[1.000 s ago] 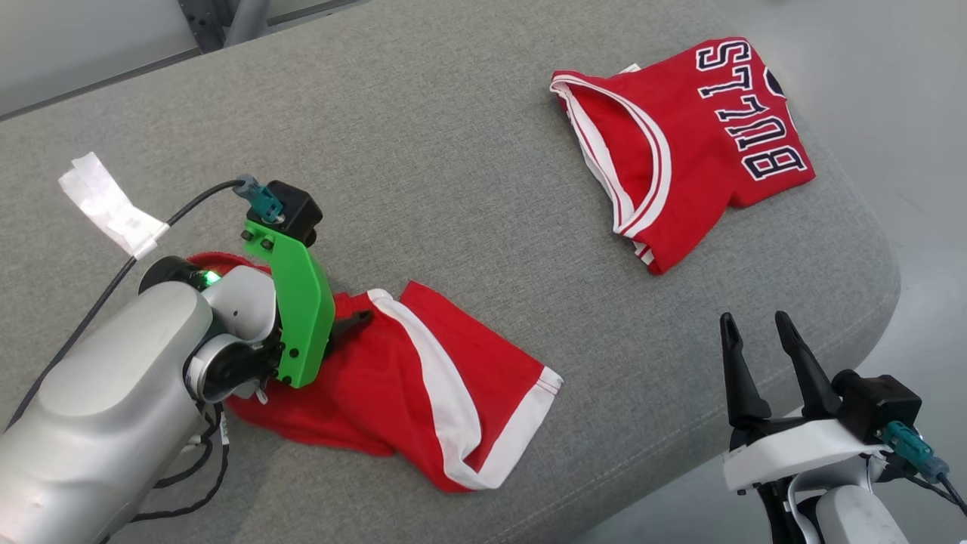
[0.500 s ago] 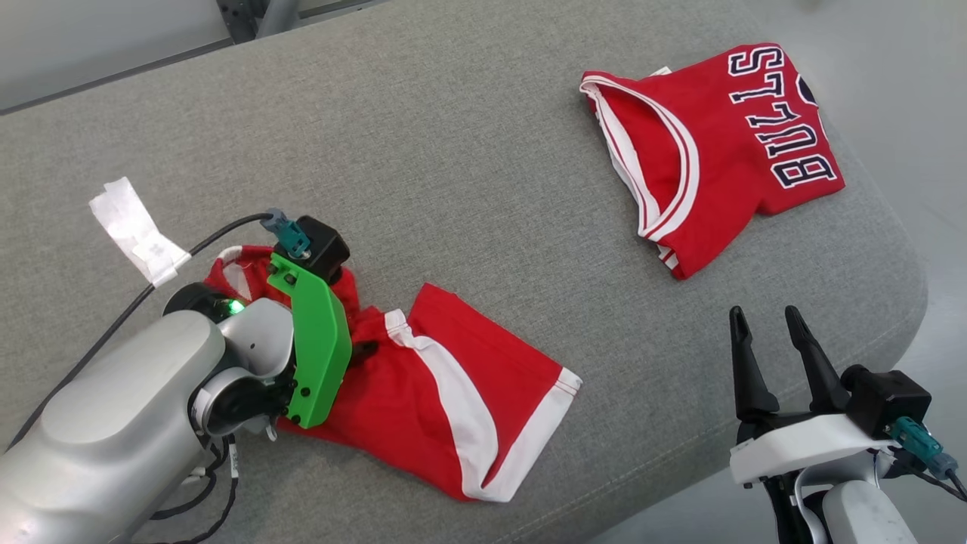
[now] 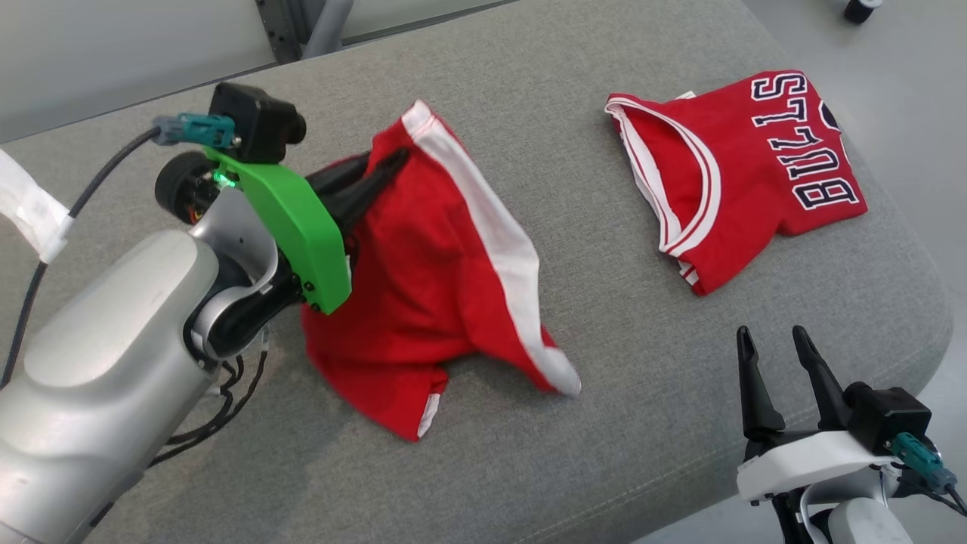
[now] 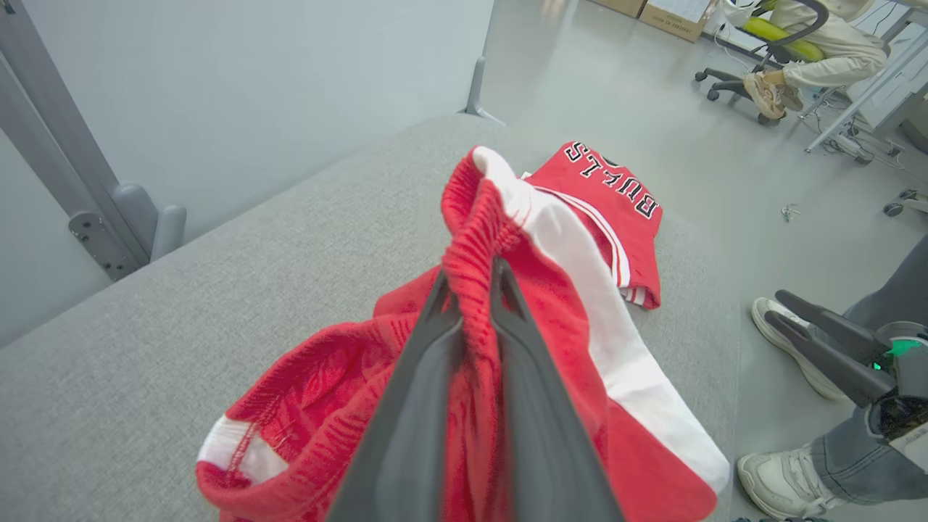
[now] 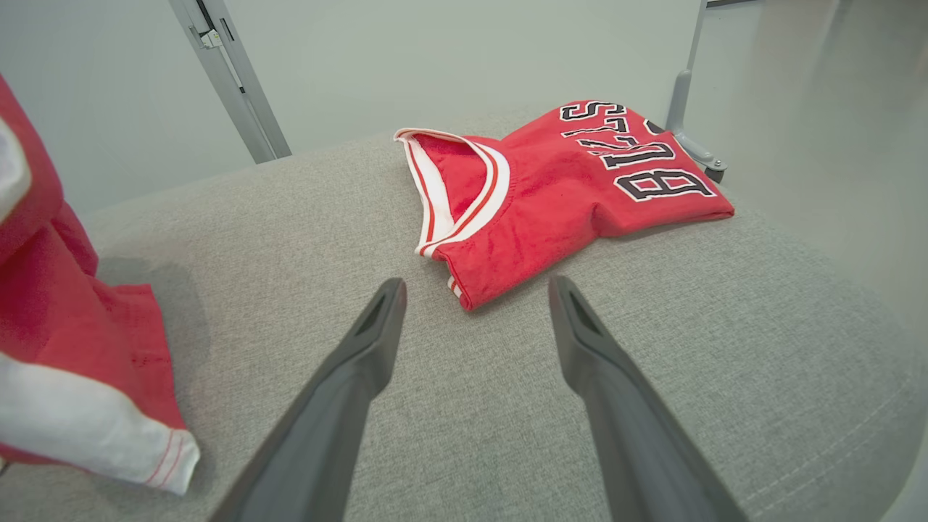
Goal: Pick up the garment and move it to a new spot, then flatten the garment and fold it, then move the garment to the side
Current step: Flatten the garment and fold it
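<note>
The left gripper (image 3: pixel 389 166), clamped on the waistband of the red shorts (image 3: pixel 423 287), holds them half-raised off the grey worktop (image 3: pixel 574 468), the right gripper (image 3: pixel 772 341) open near a folded jersey (image 3: pixel 744 170); relocating, flattening, folding and setting aside appear not yet done.

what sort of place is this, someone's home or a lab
Probably a lab or office workroom, not a home: a bare polished floor, a wheeled office chair with a person seated, and cardboard boxes.
</note>
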